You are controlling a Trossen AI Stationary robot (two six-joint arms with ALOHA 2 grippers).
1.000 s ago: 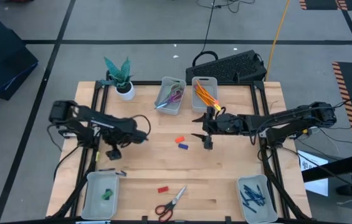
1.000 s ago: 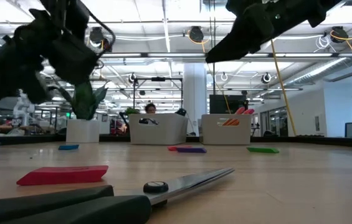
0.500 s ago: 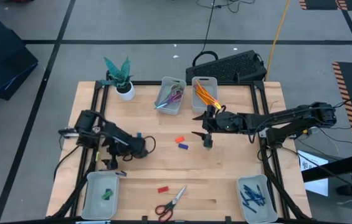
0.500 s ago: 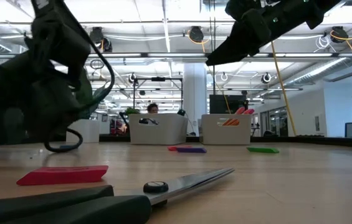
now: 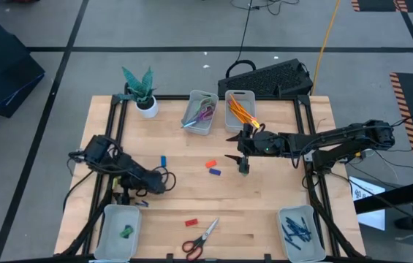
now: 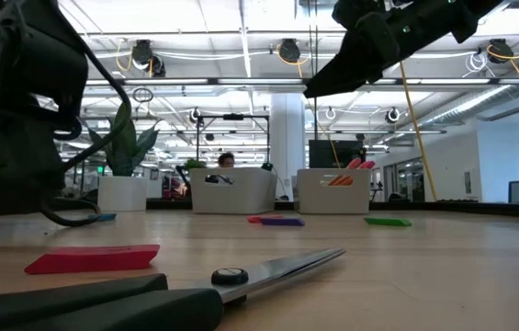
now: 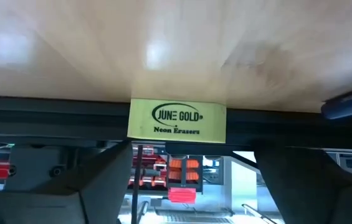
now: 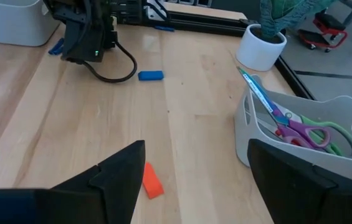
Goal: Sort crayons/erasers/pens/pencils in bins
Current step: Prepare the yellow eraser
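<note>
Left gripper (image 7: 193,148): it is low over the left edge of the desk (image 5: 264,197). Its two fingers are spread apart and hold nothing.

Yellow eraser (image 7: 177,119): it lies flat at the left edge of the desk, right by the black rail. It sits just in front of the left gripper, in line with the gap between the fingers.

Which way it lies: its long side runs from one finger across to the other. One finger tip is near a corner of it. The other finger is apart from it.

Next move, I think: go forward a little, then squeeze the eraser by its two short ends.

Where it should go: the eraser bin (image 5: 107,235) in the left corner far from the plant pot (image 5: 146,107). A green eraser (image 5: 126,230) is in it already. This bin is near the left gripper.

Nearer arm: the left one, by a lot.

Right gripper (image 8: 195,146): it waits in the air over the middle of the desk, fingers wide apart, holding nothing.

Other erasers: a red eraser (image 8: 152,180) lies near the right gripper, and a blue eraser (image 8: 151,75) lies between the two arms.

What could go wrong: the eraser is close to the rail, so a finger may bump it.
</note>
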